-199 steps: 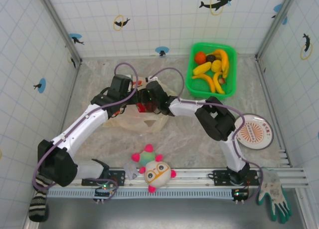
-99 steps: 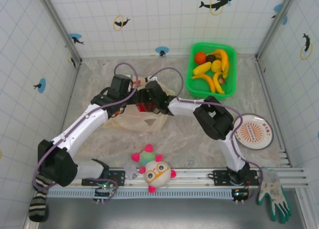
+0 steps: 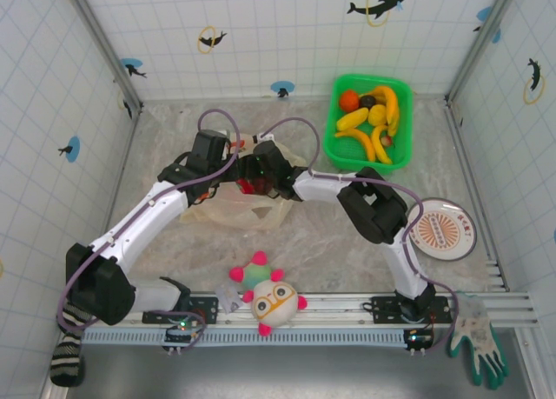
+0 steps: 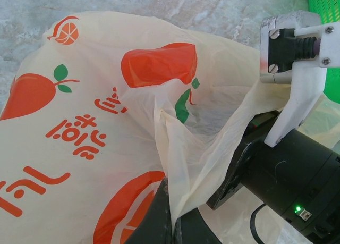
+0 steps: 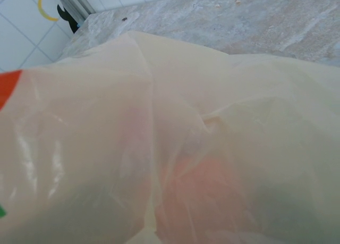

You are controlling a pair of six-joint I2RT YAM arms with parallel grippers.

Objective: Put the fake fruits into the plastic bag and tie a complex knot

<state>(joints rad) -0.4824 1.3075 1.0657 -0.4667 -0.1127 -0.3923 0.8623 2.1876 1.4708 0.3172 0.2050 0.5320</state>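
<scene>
One plastic bag (image 4: 95,106), thin, limp, slippery film, lies on the tabletop (image 3: 330,242): your left gripper (image 4: 171,207) pinches its rim closed, your right gripper (image 3: 256,178) sits at its mouth with jaw spread impossible to tell, and you should probably grip bunched edges rather than flat film.

White gridded walls (image 3: 261,16), dolphin stickers (image 3: 378,3); marbled grey tabletop (image 3: 326,242); aluminium rail (image 3: 339,305) along near edge.

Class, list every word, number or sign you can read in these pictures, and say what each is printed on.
On the plastic bag: orange characters among fruit pictures, turned and creased; not readable.
On the round white disc: orange print, too small to read.
No text is legible enough to quote.
</scene>
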